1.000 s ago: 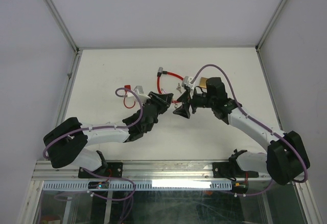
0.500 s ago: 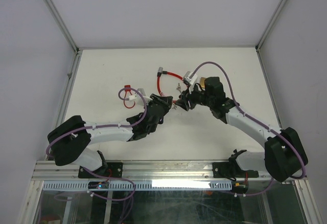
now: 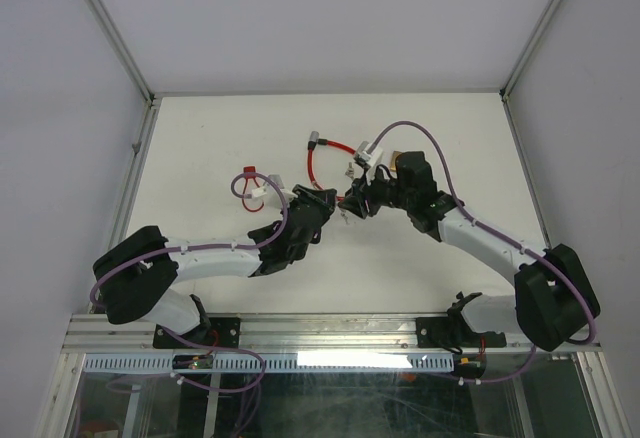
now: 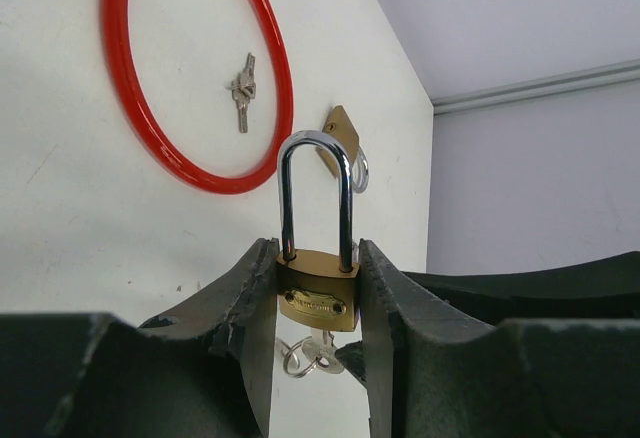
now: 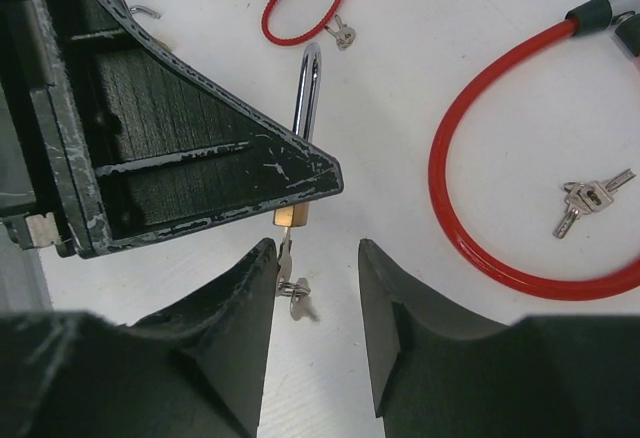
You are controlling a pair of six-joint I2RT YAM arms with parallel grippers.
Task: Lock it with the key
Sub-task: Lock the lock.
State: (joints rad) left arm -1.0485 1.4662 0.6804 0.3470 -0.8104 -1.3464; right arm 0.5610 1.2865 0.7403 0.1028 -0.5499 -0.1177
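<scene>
My left gripper (image 4: pixel 316 258) is shut on a small brass padlock (image 4: pixel 318 298), holding its body by the sides with the steel shackle (image 4: pixel 317 193) pointing away. Both shackle legs reach the body. A key (image 4: pixel 320 350) on a small ring sticks out of the padlock's underside. In the right wrist view the key (image 5: pixel 287 258) hangs below the padlock's brass base (image 5: pixel 291 218), right beside the inner face of one finger. My right gripper (image 5: pixel 315 253) is open around the key and not clamped on it. In the top view the two grippers meet tip to tip, left (image 3: pixel 322 203) and right (image 3: pixel 356 201).
A red cable lock loop (image 5: pixel 500 188) lies on the white table with a bunch of keys (image 5: pixel 585 198) inside it. A thin red cable with a key (image 5: pixel 300 3) lies farther off. A second brass padlock (image 4: pixel 343 143) lies beyond the loop.
My right gripper has stayed near the tip of my left gripper and now straddles the key. My left gripper has shifted slightly with the padlock still in it.
</scene>
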